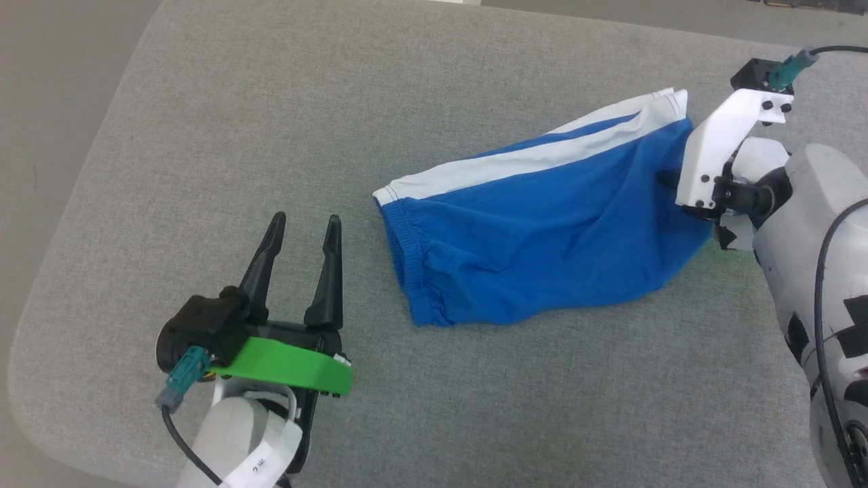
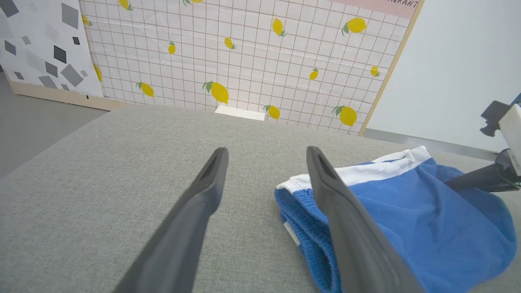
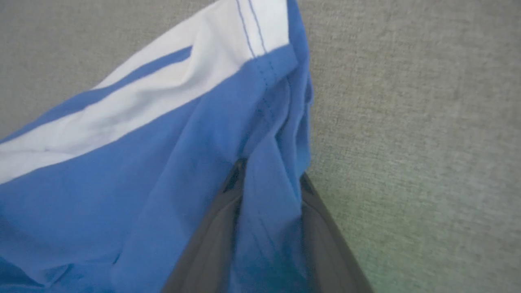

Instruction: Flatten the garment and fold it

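The garment [image 1: 542, 230] is a pair of bright blue shorts with white side stripes, lying crumpled on the grey padded surface [image 1: 271, 102]. Its gathered waistband points left and its white-trimmed hem lies at the far right. My right gripper [image 1: 668, 179] is at the hem end, and the right wrist view shows that gripper [image 3: 272, 171] closed around a fold of the blue garment [image 3: 142, 162]. My left gripper [image 1: 306, 220] stands open and holds nothing, a short way left of the waistband. In the left wrist view the left gripper [image 2: 267, 150] sits beside the garment [image 2: 407, 211].
The padded surface has a rounded left edge with grey floor [image 1: 41, 135] beyond it. A lemon-patterned tiled board [image 2: 244, 61] and a speckled panel [image 2: 40, 44] stand behind the far edge. The right arm's pale forearm [image 1: 814, 230] occupies the right side.
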{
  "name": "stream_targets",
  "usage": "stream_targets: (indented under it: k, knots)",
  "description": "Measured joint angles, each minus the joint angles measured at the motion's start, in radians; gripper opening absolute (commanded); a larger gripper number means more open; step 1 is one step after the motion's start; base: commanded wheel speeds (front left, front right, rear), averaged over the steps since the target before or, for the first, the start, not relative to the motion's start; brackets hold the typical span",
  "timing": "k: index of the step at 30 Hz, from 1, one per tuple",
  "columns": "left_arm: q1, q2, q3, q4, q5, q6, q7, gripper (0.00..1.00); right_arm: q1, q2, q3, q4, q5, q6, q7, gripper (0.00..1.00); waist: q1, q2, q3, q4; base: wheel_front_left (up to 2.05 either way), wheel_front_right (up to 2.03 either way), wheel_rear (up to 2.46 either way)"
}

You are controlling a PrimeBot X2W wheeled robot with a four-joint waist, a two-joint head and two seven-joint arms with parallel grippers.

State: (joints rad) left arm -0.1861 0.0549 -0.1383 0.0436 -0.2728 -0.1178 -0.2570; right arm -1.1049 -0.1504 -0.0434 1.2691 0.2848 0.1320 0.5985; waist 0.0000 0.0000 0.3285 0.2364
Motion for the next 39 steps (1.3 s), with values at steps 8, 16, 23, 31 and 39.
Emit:
stream_targets:
  k: [8,16,23,31,39]
  knots:
    - [0.0,0.0,0.004,0.007,0.0,0.0,0.0,1.0,0.003,0.029,-0.016,-0.006,0.016,0.0,-0.001,0.0,0.0001,0.0,-0.002,-0.009,0.0,0.0,0.0]
    - [0.0,0.0,0.012,0.018,0.002,0.002,0.0,1.0,0.053,0.022,-0.015,-0.074,0.042,0.0,-0.043,0.0,0.0001,0.0,-0.02,-0.026,0.0,0.0,0.0]
    - [0.007,-0.001,0.025,0.03,0.009,0.002,0.0,1.0,0.148,-0.068,-0.017,-0.146,0.03,0.0,-0.107,0.0,0.0001,0.0,-0.054,-0.046,0.0,0.0,0.0]
    - [0.031,-0.001,0.036,0.04,0.028,0.001,0.0,1.0,0.277,-0.18,-0.096,-0.227,-0.034,0.0,-0.154,0.0,0.0,0.0,-0.094,-0.08,0.0,0.0,0.0]
    - [0.047,-0.002,0.04,0.047,0.037,-0.002,0.0,1.0,0.396,-0.186,-0.18,-0.417,-0.151,0.0,-0.154,0.0,0.0,0.0,-0.128,-0.124,0.0,0.0,0.0]
